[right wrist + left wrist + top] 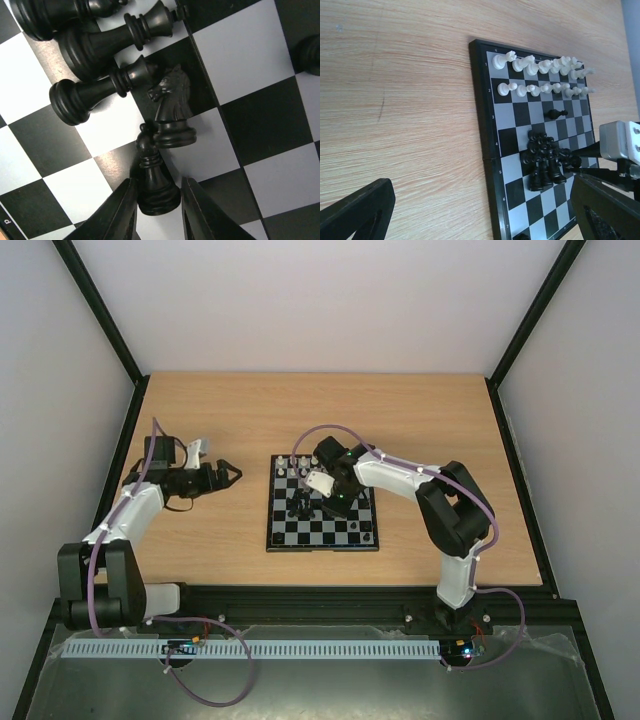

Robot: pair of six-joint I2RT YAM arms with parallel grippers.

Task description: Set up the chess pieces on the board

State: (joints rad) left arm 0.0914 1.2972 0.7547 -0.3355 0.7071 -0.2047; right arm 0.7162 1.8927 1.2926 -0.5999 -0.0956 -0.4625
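Right wrist view: right tool (159, 184), part-closed, straddles a black bishop (152, 170) at lower centre; grip cannot be confirmed. Close squarely on its base, clear of the knight (172, 107) just beside. Overhead, the board (320, 547) sits mid-frame; left tool (222, 475) wide open, empty.

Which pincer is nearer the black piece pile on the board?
Right: the right pincer sits over the black pile, fingers flanking a black bishop; left pincer hangs open off the board, to its left.
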